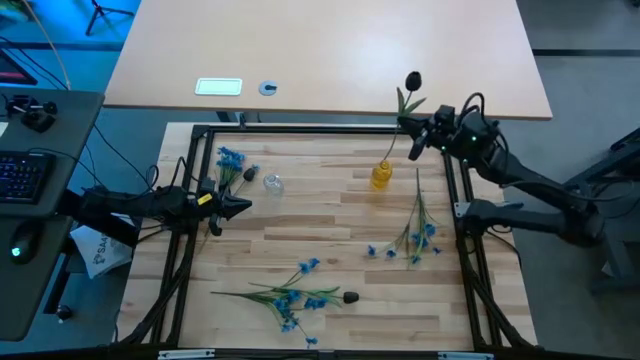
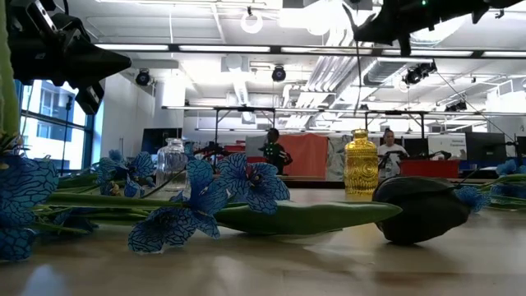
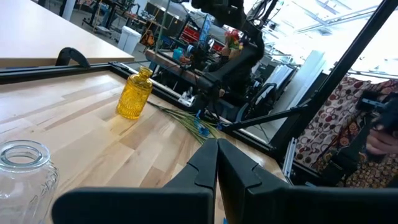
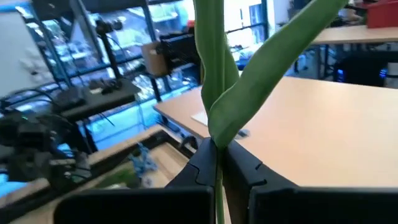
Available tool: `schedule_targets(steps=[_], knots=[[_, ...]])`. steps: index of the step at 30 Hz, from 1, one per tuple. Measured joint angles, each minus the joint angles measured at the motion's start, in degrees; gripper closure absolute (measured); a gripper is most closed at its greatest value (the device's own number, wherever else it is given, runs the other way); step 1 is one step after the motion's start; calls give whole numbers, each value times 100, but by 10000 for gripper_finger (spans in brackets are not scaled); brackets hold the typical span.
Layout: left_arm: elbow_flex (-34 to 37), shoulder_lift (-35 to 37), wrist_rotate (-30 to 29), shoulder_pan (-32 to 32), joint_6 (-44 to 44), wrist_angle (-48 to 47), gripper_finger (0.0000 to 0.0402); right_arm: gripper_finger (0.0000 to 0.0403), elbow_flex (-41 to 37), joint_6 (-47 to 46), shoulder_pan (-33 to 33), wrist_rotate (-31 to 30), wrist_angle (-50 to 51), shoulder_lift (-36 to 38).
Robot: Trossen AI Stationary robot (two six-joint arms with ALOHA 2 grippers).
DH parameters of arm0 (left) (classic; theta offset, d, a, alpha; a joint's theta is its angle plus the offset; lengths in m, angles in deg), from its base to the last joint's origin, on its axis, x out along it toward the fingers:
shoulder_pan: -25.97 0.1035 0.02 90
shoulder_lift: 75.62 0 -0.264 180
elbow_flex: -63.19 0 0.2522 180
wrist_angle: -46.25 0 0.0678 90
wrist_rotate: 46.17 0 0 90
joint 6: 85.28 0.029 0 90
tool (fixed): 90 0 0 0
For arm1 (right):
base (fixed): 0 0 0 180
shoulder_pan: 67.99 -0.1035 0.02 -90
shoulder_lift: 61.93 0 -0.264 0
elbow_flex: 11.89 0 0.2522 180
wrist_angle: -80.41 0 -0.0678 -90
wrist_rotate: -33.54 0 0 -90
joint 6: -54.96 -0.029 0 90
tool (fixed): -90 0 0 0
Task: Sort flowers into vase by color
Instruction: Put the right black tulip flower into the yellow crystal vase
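My right gripper is at the table's far right, above the yellow vase, shut on a dark tulip-like flower. Its near-black bud stands above the fingers, and its thin stem runs down to the vase's mouth. Whether the stem's end is inside the vase, I cannot tell. At the table's left edge, my left gripper is shut on nothing. A clear glass vase stands left of centre. Blue flower sprigs lie at the far left, at the right and near the front, where a dark bud also lies. My right gripper pinches the flower's green stem between its two fingers, at the place where the long leaf branches off. The fingers point level, coming from the table's right side, and lie across the stem. The flower stands upright, bud on top, lifted clear of the table.
A black frame runs round the wooden work surface. A second, pale table stands behind it. In the low view, people stand in the room beyond.
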Motion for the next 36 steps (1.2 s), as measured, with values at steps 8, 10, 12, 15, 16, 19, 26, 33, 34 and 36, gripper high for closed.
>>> schedule_targets(steps=[8,10,12,15,16,19,26,33,34,36], knots=[[-1,2,-1,-2,0,0,401,402,0,139,267,214,113,-339],[0,0,0,-1,0,0,401,402,0,224,270,214,120,-467],[0,2,1,-2,0,0,401,402,0,258,270,214,118,-581],[0,0,0,0,0,0,401,402,0,258,270,214,112,-744],[-1,2,0,-2,0,0,401,402,0,256,270,214,111,-795],[-1,1,-1,0,0,0,401,401,0,252,267,214,124,-900],[-2,1,1,-1,0,0,401,379,-2,-45,265,216,325,-823],[-1,0,-1,-1,0,0,401,321,-2,-376,263,349,834,-605],[0,0,0,0,0,0,401,309,-2,-447,262,381,887,-598],[-2,2,0,-2,0,0,401,282,-2,-529,214,488,960,-596]])
